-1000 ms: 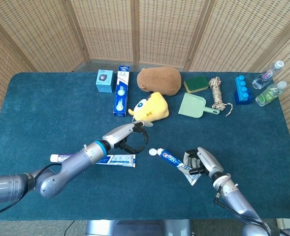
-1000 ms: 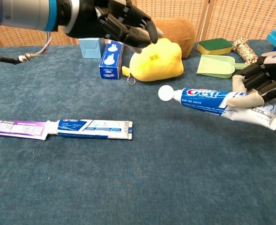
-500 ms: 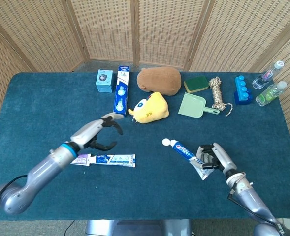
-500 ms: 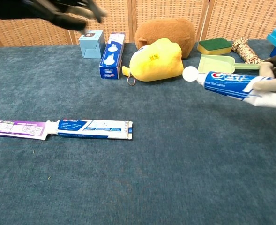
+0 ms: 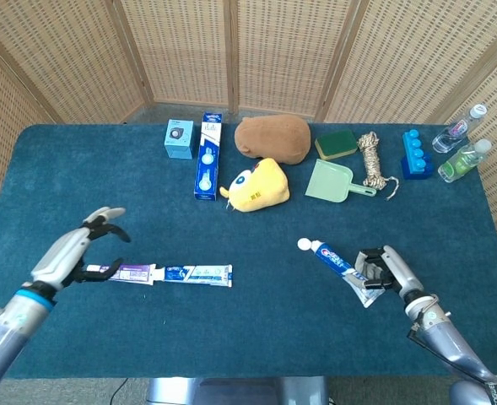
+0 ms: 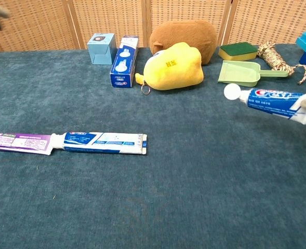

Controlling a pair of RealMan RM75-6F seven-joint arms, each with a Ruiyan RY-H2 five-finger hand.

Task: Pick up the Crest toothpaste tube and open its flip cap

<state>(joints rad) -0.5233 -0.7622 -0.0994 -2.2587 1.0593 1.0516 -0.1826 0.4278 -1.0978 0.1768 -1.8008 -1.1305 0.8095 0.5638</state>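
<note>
Wicker screens back a blue cloth table (image 5: pixel 79 194). From the head view, the right hand (image 5: pixel 385 268) near the front right corner grips the Crest toothpaste tube (image 5: pixel 339 263) by its crimped end, white cap (image 5: pixel 305 245) pointing toward the table's middle. The left hand (image 5: pixel 83 249), fingers spread and holding nothing, hovers near the front left edge beside a flat toothpaste tube (image 5: pixel 170 273). From the chest view, the tube (image 6: pixel 277 100) enters at the right edge, clear of the cloth, cap (image 6: pixel 231 92) open; a yellow plush (image 6: pixel 173 67) sits toward the back edge.

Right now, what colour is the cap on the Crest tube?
White. The cap on the Crest tube shows best in the chest view.
</note>
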